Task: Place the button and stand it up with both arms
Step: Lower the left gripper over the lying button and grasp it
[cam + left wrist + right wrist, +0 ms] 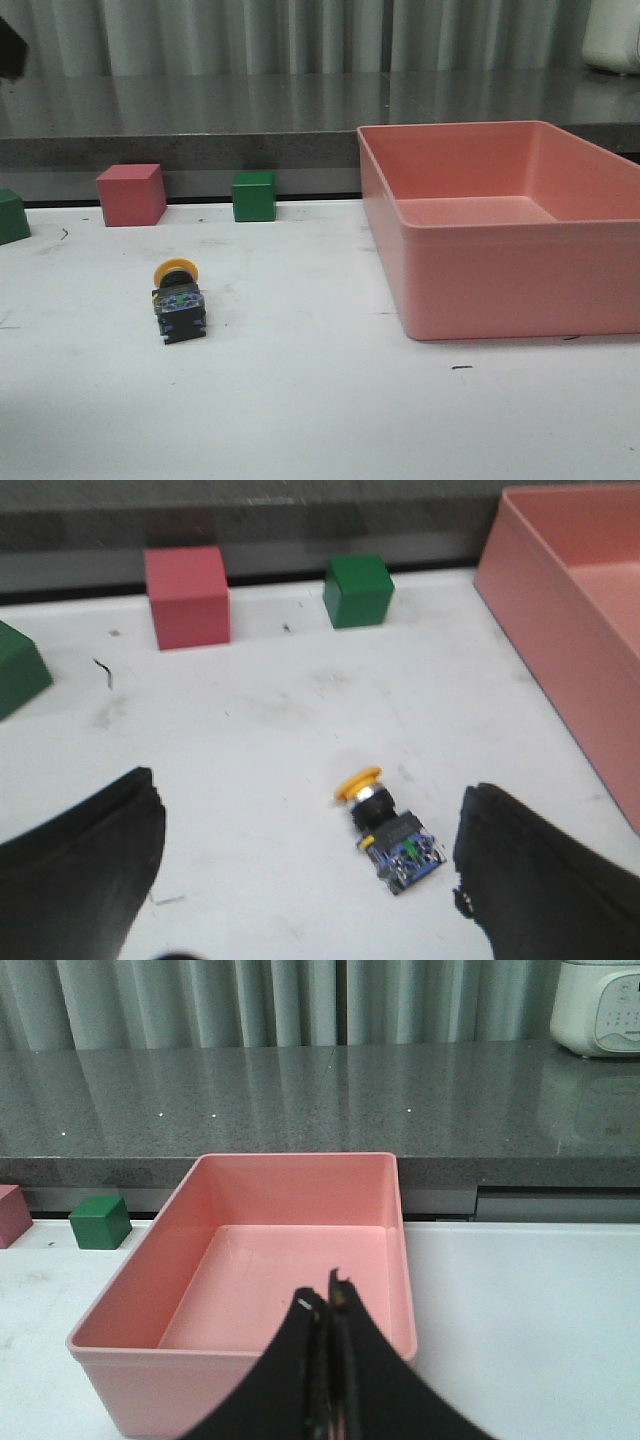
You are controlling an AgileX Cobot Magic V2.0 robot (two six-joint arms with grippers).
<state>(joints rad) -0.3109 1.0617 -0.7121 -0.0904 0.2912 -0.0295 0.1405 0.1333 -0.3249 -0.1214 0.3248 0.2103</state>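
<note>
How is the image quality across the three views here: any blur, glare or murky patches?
Front view: bright, evenly lit and clear, and the button lying on its side reads clearly. Left wrist view: slightly smeared, the left hand fingers dark blobs at the frame edge. Right wrist view: sharpest; the grey counter reflects the curtain, and the right hand is a black silhouette.

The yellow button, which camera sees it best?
The left wrist view: the button lies on its side, close between the open left gripper fingers. The front view shows it smaller. The right wrist view misses it.
</note>
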